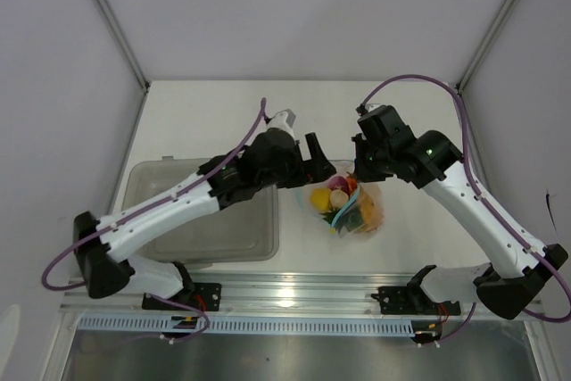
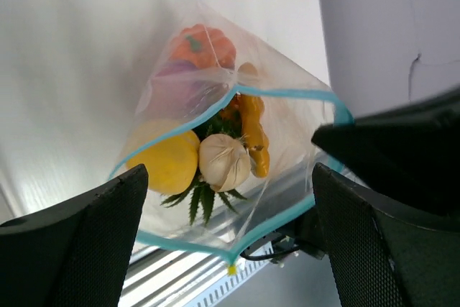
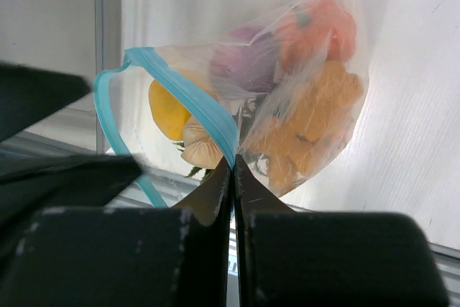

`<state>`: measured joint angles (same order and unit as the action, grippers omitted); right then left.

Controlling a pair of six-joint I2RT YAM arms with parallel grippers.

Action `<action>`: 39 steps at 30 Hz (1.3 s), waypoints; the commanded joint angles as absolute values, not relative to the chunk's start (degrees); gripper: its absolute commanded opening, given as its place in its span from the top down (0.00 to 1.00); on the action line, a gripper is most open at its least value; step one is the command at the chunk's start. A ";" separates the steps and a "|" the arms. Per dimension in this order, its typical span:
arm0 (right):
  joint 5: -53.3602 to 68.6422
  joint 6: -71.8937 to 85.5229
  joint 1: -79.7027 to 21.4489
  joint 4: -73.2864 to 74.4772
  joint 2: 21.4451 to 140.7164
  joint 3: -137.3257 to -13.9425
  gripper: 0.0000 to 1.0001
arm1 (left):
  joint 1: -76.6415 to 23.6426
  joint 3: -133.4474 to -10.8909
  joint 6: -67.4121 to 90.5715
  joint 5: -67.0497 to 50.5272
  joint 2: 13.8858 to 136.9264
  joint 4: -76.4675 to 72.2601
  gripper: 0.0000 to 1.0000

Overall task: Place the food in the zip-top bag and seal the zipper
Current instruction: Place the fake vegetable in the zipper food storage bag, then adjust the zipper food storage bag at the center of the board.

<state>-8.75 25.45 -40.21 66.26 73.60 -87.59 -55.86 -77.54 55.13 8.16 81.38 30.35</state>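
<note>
The clear zip-top bag (image 1: 350, 209) lies between the two arms with the food inside: yellow lemon (image 2: 169, 163), pale garlic bulb (image 2: 224, 162), purple onion (image 2: 180, 84), orange fruits (image 2: 205, 47) and spiky green leaves (image 2: 198, 199). Its light-blue zipper (image 2: 287, 93) forms an open loop, so the mouth gapes. My right gripper (image 3: 233, 165) is shut on the zipper strip (image 3: 198, 102) at the mouth's edge and holds the bag (image 3: 309, 106) up. My left gripper (image 2: 230, 239) is open wide just before the mouth, touching nothing; it sits left of the bag in the top view (image 1: 323, 165).
A translucent grey tub (image 1: 205, 220) stands at the left under my left arm. A metal rail (image 1: 294, 292) runs along the table's near edge. White walls close in the back and sides.
</note>
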 commanded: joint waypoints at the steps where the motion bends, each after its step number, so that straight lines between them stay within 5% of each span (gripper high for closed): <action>1: -10.02 25.93 -39.99 66.97 71.63 -89.21 1.00 | -56.16 -69.73 50.19 12.38 70.26 24.10 0.05; 10: -9.32 25.67 -39.99 66.71 71.28 -88.68 1.00 | -55.90 -58.71 41.58 13.19 64.51 17.14 0.16; 23: -8.35 25.31 -39.99 67.50 70.40 -88.59 1.00 | -50.80 -68.99 30.67 -2.54 79.97 17.31 0.20; 31: -8.53 24.61 -39.64 67.85 70.75 -88.33 1.00 | -49.13 -68.74 34.45 -17.91 82.88 12.76 0.58; 34: -7.91 24.35 -39.64 67.24 71.28 -88.24 1.00 | -48.25 -65.14 37.78 -24.67 81.83 6.87 0.77; 36: -7.56 24.08 -39.55 66.89 71.80 -88.33 1.00 | -47.38 -63.73 40.42 -27.49 80.78 5.28 0.99; 39: -7.21 23.12 -39.46 66.36 72.86 -88.85 1.00 | -46.76 -61.71 42.45 -27.43 78.32 5.45 1.00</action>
<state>-8.03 24.51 -39.75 67.64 72.10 -87.57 -47.70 -63.35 38.81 -22.31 82.43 9.08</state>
